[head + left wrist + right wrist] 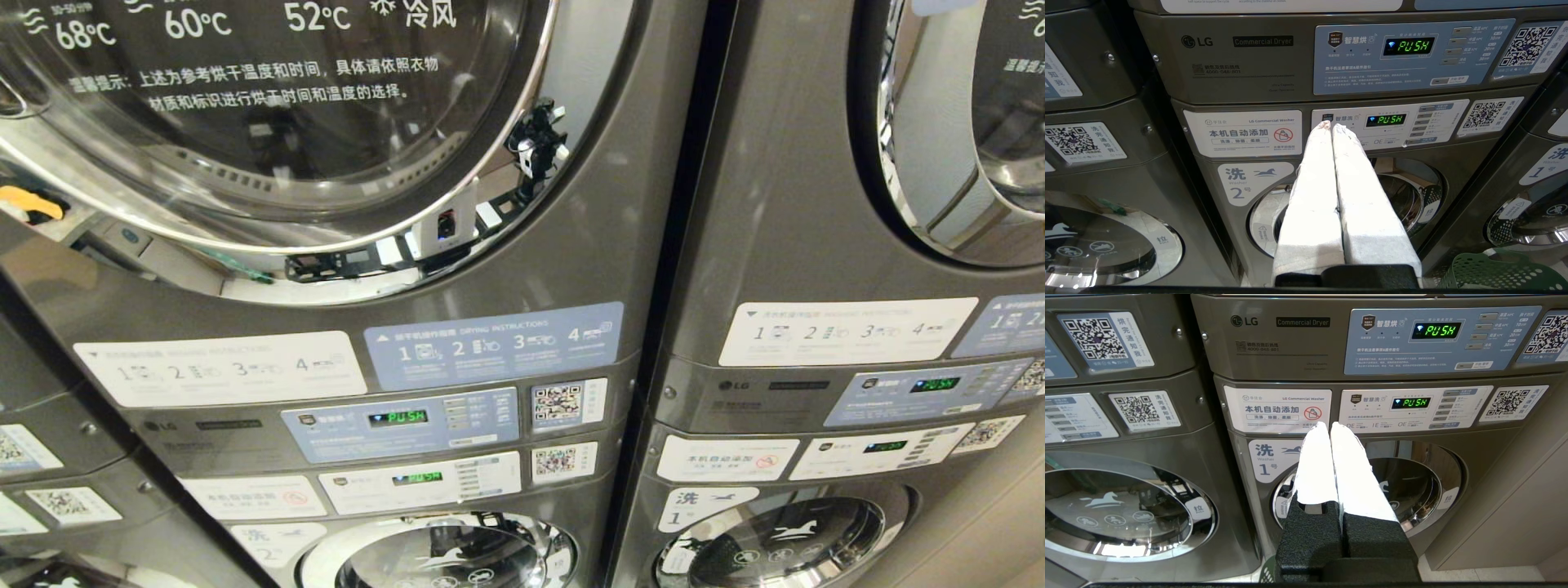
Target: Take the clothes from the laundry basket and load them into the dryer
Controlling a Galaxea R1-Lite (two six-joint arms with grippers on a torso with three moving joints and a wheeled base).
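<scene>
Stacked grey laundry machines fill the head view, each with a dryer (pixel 269 122) above a washer (pixel 441 559) (both doors closed, green displays lit). The left gripper (pixel 1332 124) and right gripper (pixel 1327 425), each wrapped in white, are held in front of the washer panels with fingers pressed together and nothing between them. The green laundry basket (pixel 1498 271) sits low at the foot of the machines, to the right of the left gripper; the clothes cannot be made out.
</scene>
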